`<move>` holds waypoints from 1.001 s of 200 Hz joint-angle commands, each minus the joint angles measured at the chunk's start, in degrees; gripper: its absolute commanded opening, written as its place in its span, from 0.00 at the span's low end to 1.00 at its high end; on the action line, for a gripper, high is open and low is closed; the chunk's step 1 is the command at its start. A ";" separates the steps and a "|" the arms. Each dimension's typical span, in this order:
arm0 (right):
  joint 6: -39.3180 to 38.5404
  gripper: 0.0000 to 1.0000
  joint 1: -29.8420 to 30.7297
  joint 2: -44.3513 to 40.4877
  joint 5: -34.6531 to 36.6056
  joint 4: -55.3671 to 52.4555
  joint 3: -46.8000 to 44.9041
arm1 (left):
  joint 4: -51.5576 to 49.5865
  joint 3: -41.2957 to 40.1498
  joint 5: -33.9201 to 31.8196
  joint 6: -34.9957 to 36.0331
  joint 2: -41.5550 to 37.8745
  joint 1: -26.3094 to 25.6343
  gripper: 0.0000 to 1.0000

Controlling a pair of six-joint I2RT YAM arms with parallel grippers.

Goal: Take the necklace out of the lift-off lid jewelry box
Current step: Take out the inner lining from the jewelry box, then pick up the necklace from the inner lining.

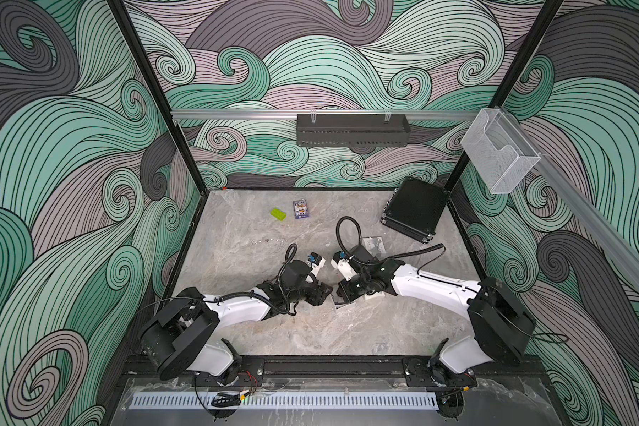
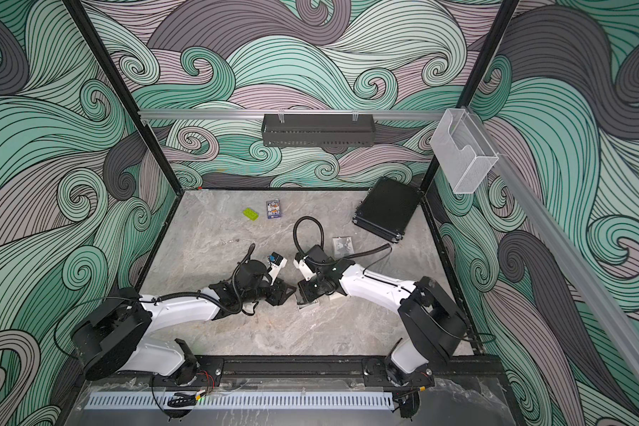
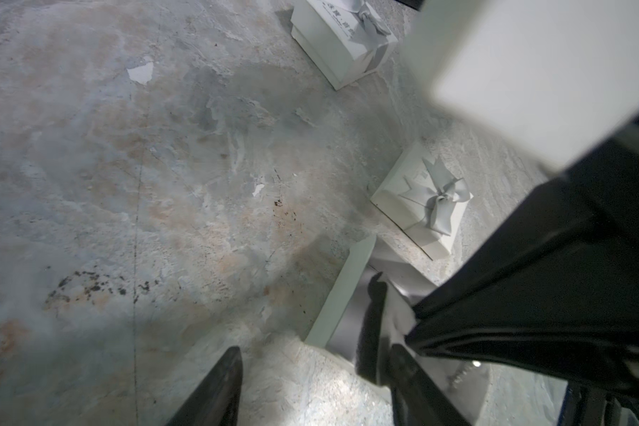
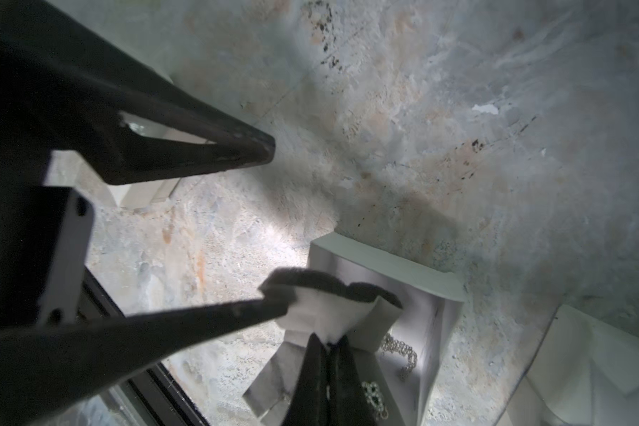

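In both top views the open jewelry box [image 1: 344, 305] sits just toward 6 o'clock from the middle of the table [image 1: 273, 332]. The left gripper [image 1: 324, 293] is at its 9 o'clock and the right gripper [image 1: 342, 291] is right over it.

Left wrist view: the left gripper's jaws are spread wide, with one fingertip [image 3: 408, 372] up against the foam insert [image 3: 397, 317].

Right wrist view: the right gripper is pinched tight on that insert, which is tilted up out of the box. The necklace [image 4: 399, 350] lies inside the box underneath.
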 commanded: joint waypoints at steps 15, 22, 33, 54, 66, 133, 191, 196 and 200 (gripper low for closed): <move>0.33 0.00 -1.84 -5.37 -1.90 0.45 -0.97 | -1.40 0.49 -3.20 -0.44 -3.00 -0.35 0.61; 0.21 0.00 -2.22 -6.04 -1.87 0.19 -0.82 | -1.55 0.35 -3.20 -0.19 -3.88 -0.40 0.61; -0.03 0.00 -2.81 -7.03 -1.73 -0.44 -0.71 | -1.87 0.05 -3.37 0.28 -4.95 -0.40 0.61; -0.80 0.00 -3.77 -8.85 -1.71 -1.90 -0.04 | -2.85 -0.27 -3.47 1.09 -6.32 -0.40 0.61; -1.09 0.00 -4.09 -10.07 -1.85 -2.64 0.49 | -3.12 -0.31 -2.17 1.66 -7.10 -0.40 0.62; -0.91 0.00 -4.63 -18.83 -5.90 -7.56 6.92 | 2.13 0.72 18.08 4.45 -9.51 -0.44 0.63; 0.17 0.00 -4.65 -22.99 -7.54 -9.65 11.33 | 2.62 2.14 23.74 6.83 -15.71 -0.57 0.66; 0.43 0.00 -4.67 -23.08 -7.79 -9.85 11.67 | 3.42 2.02 23.78 6.75 -15.96 -0.63 0.65; 0.73 0.00 -4.63 -23.08 -8.03 -10.01 12.06 | 3.96 1.98 23.78 6.64 -16.01 -0.66 0.65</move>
